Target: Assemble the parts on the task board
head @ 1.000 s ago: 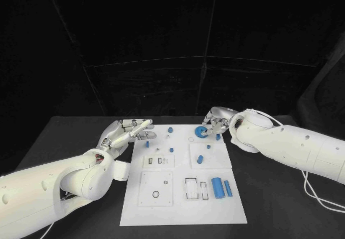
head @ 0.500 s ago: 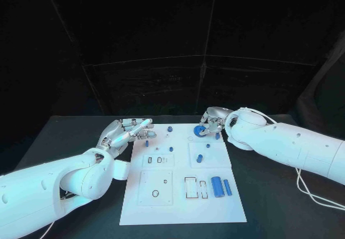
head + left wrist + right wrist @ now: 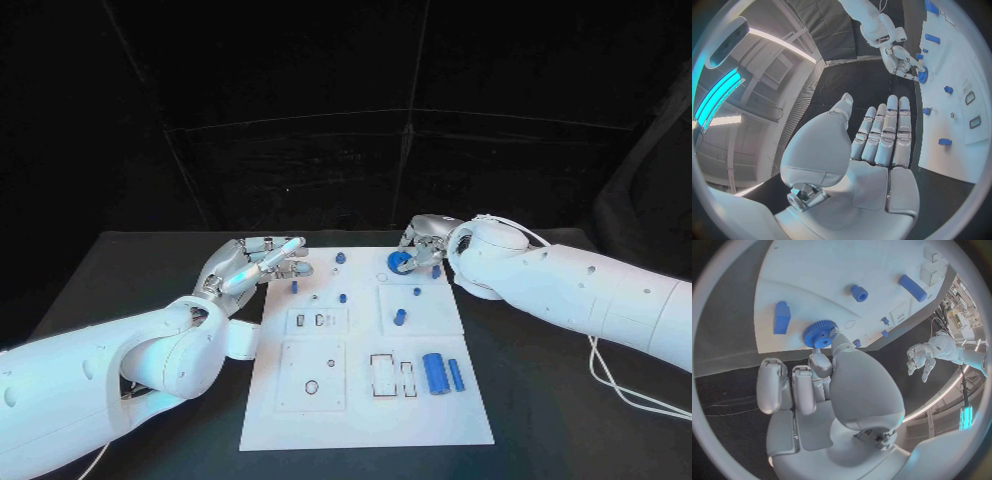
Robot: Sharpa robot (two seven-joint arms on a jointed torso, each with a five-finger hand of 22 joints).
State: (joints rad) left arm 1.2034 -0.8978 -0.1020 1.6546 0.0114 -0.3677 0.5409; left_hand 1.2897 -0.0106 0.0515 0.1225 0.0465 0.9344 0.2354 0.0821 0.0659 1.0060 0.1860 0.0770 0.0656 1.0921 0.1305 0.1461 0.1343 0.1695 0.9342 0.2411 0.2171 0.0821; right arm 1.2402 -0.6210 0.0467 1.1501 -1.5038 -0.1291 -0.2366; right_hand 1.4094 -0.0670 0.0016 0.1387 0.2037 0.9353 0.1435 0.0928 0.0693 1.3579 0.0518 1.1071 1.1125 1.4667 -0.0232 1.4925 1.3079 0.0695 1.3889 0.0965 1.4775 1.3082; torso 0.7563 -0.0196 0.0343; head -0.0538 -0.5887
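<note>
The white task board lies in the middle of the black table. My right hand is over the board's far edge and pinches a blue gear between thumb and fingertip; the right wrist view shows the gear at the fingertips, close above the board. Whether the gear touches the board I cannot tell. My left hand hovers at the board's far left corner, fingers straight and apart, holding nothing. The left wrist view shows that hand, with the right hand and the gear beyond it.
Small blue pegs stand in the board's far half, and a short blue piece lies at mid board. Two blue cylinders lie near the right edge beside a rectangular slot. A white cable runs over the table at the right.
My right hand has shifted slightly left with the gear still pinched in it. The left hand has barely moved.
</note>
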